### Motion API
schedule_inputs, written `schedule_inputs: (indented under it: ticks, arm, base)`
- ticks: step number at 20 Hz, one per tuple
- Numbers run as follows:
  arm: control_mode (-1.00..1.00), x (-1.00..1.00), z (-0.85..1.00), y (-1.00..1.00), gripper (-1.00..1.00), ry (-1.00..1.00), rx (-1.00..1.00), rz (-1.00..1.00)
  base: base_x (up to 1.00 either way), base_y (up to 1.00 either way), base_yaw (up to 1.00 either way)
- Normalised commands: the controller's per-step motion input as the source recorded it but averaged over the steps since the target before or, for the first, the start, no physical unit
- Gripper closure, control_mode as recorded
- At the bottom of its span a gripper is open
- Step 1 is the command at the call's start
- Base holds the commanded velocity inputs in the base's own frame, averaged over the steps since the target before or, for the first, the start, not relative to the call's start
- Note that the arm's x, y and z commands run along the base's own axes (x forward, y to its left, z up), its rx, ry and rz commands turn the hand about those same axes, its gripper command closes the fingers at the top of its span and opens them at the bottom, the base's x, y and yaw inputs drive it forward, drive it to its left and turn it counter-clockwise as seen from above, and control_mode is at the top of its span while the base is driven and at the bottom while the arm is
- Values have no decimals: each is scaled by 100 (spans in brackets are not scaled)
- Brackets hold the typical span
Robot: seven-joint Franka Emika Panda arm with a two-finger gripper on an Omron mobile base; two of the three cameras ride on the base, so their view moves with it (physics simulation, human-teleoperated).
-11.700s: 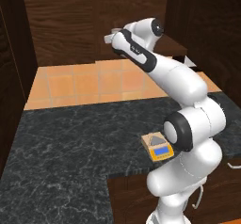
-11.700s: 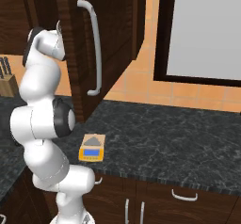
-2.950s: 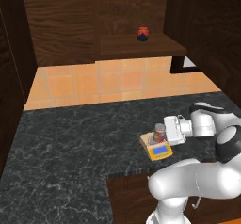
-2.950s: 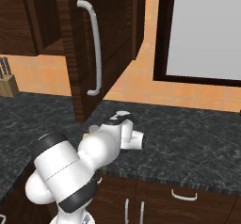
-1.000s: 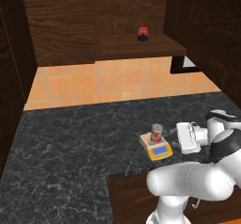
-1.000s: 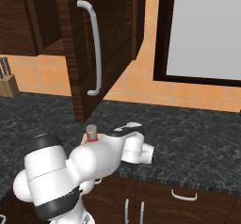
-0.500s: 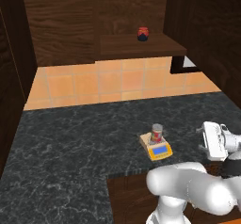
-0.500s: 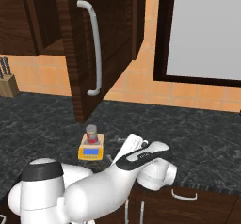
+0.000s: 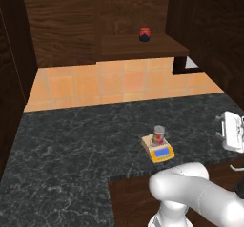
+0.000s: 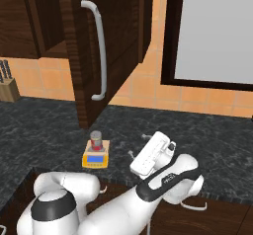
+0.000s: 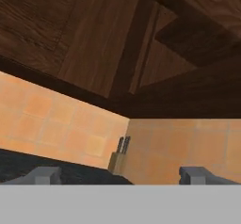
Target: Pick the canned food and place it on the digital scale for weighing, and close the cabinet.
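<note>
The cabinet [image 10: 111, 41] hangs open over the black stone counter [image 9: 71, 145], its door swung outward with the long silver bar handle [image 10: 100, 51] running vertically; a small red-and-black jar [image 9: 144, 34] sits on its inner shelf; a knife block [image 10: 8, 86] stands against the tiled wall at the counter's far left; the gripper [image 11: 120, 175] is clear of the counter's front right, fingers spread wide and holding nothing; the digital scale [image 9: 158, 149] lies flat near the counter's front edge, display toward the robot; the canned food [image 9: 158, 135] stands upright on its plate, long axis vertical, grey top up.
</note>
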Motion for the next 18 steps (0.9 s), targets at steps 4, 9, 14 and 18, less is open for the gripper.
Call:
schedule_inputs:
  ticks: [4, 9, 14, 18]
  arm:
    - [-100, 10, 61, -66, -100, -11, 12, 0]
    - [-100, 3, 100, -4, -100, -22, 7, 0]
    - [-100, 12, 100, 0, -100, -25, 4, -1]
    - [-100, -3, 98, 26, -100, -33, 0, -8]
  base:
    - [0, 0, 0]
    - [0, 0, 0]
    - [0, 0, 0]
    - [0, 0, 0]
